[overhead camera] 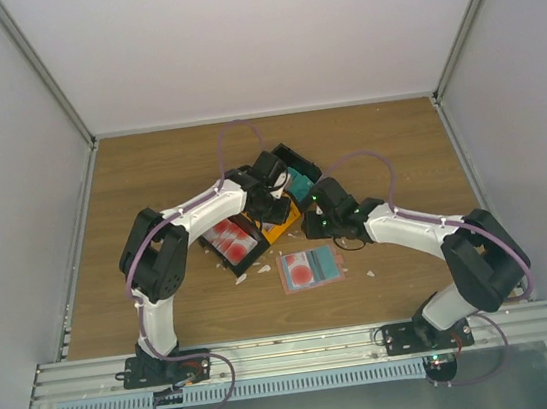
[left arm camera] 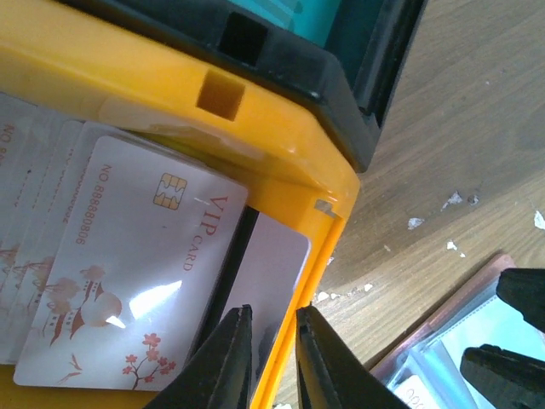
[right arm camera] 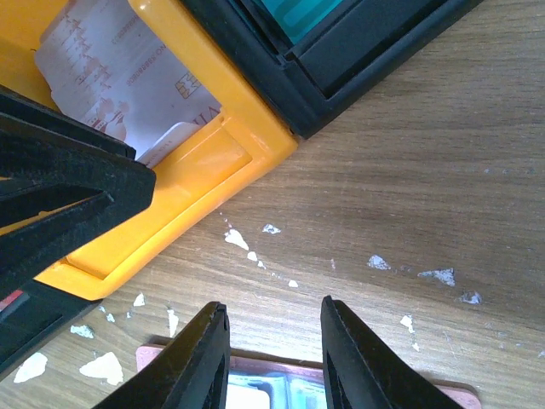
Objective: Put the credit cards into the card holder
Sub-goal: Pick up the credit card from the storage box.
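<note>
My nearly closed left end effector (left arm camera: 274, 313) does not pinch the pale card (left arm camera: 136, 273) ahead. The card holder (left arm camera: 443, 334) lies right of it, near the spread right end effector (right arm camera: 274, 311).

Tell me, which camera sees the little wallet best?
The top camera. It shows the whole wallet lying open on the table. The left wrist camera catches only one corner at the picture's edge, and the right wrist camera only a strip along the bottom.
</note>
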Robot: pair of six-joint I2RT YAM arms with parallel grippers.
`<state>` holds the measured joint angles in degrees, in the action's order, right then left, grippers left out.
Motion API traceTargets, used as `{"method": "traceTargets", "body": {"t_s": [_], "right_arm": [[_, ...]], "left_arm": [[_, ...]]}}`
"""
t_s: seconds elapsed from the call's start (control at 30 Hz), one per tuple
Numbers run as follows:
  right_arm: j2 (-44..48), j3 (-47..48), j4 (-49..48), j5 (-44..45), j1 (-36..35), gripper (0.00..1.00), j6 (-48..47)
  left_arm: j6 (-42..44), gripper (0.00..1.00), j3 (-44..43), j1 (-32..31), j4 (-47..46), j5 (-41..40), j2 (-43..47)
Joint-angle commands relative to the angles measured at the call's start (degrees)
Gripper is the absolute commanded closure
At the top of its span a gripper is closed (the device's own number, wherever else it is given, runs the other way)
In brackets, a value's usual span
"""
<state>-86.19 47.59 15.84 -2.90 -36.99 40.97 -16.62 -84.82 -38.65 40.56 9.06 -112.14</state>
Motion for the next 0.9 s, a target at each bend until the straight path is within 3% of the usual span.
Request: {"method": "traceTargets", "body": {"t_s": [0.0, 0.2, 0.6, 0.87], "right_arm": [[1.7, -0.9, 0.3, 1.6, 0.4, 0.68, 0.1], [2.4, -1.1, 0.4, 1.8, 0.4, 0.68, 0.2], [7.9, -3.1, -4.0, -0.8, 1.1, 0.64, -0.9], [16.2, -6.9, -12.5, -9.6, 3.7, 0.57, -2.1]], "left_arm": [[0.9, 0.85, 0.3, -0.7, -0.6, -1.8, -0.8], [1.1, 1.0, -0.4, -1.0, -0.3, -3.3, 2.2], [-0.4, 1.0, -0.2, -1.6, -0.8, -13.3, 11.9], [-3.6, 1.0, 8.3, -1.6, -11.5, -10.5, 24.7]]}}
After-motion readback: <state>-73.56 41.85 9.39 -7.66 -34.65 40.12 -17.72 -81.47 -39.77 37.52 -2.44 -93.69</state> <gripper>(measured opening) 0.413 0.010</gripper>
